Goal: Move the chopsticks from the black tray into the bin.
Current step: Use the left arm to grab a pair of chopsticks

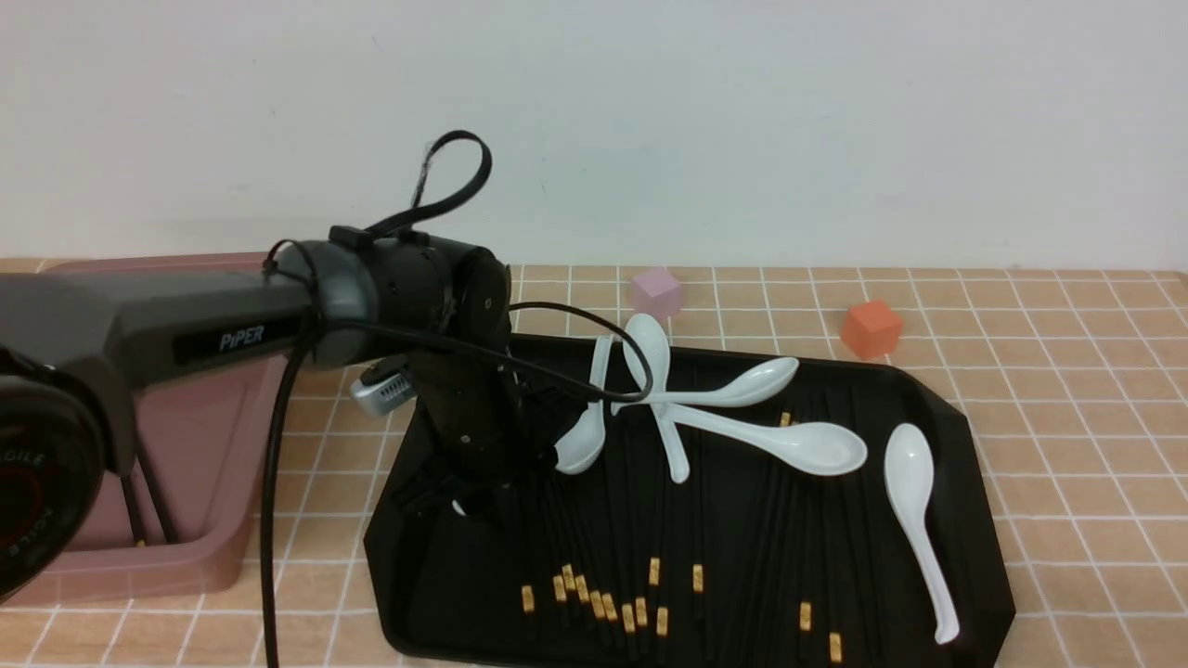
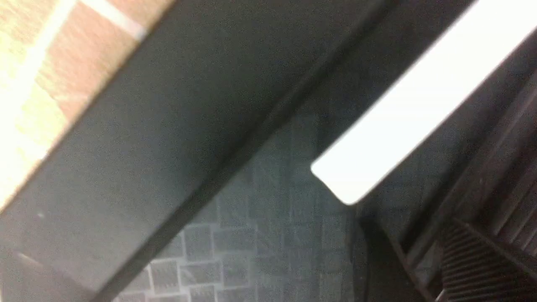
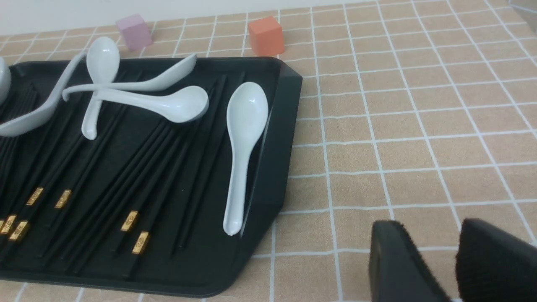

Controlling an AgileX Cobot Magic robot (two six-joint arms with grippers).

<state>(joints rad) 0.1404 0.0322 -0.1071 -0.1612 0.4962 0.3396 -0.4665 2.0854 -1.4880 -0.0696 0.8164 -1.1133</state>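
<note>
Left gripper (image 2: 409,222), right gripper (image 3: 423,222): spread. Chopsticks (image 1: 698,579), bands toward 6 o'clock: likely light, stiff, slippery; you grasp mid-shaft.

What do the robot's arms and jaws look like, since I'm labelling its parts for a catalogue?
The left arm is dark grey and black with rounded joints, white "PiPER" lettering and looping black cables. Its jaws are black, with ribbing. The right jaws look dark and blocky, though blurred.
</note>
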